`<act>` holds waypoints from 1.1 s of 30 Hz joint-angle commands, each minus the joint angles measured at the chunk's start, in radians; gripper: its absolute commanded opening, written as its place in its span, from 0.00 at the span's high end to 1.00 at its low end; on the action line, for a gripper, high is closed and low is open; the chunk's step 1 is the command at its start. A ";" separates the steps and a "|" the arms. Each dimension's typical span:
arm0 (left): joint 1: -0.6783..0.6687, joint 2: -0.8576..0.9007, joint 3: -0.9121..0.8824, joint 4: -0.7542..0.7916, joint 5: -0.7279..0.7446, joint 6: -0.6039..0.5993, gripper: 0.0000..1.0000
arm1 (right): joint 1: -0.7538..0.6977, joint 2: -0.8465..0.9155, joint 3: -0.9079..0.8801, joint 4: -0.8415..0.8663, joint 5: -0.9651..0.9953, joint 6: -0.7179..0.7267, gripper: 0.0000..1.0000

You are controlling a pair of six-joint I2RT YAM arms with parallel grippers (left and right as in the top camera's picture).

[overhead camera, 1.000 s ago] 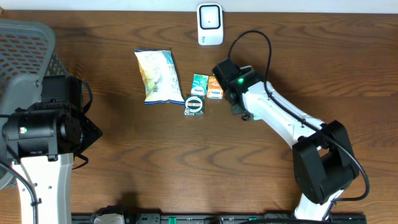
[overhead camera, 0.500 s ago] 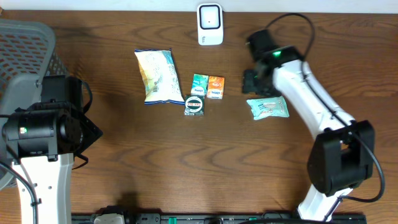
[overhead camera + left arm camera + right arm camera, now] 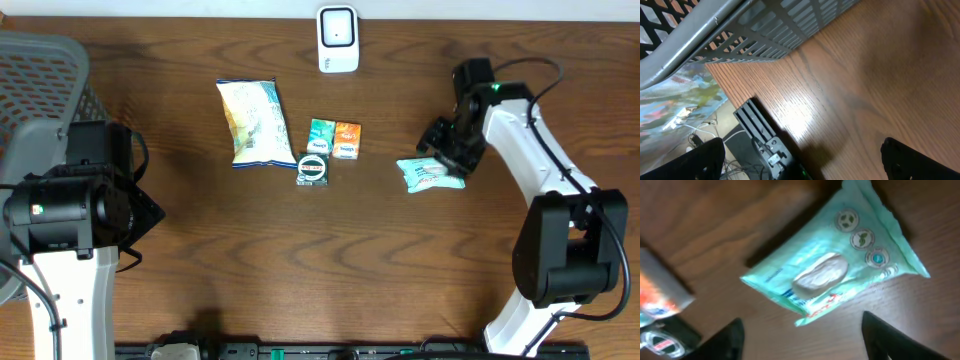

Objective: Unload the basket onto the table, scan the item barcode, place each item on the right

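Mint-green plastic wipes packet (image 3: pixel 830 275) right of white plastic scanner (image 3: pixel 338 38) looks soft, light; right pincer (image 3: pixel 802 325) open, empty; best pinched at its crimped end.

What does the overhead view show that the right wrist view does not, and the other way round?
Only overhead: the white scanner, the chip bag and the grey basket. Only right wrist: the white flap and three round icons on the mint-green pack. Both: that pack lying on the wooden table, not held, below the open right claw.
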 commanded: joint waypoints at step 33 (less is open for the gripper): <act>0.004 -0.004 0.001 -0.006 -0.003 -0.013 0.02 | 0.019 -0.005 -0.112 0.200 -0.117 -0.105 0.99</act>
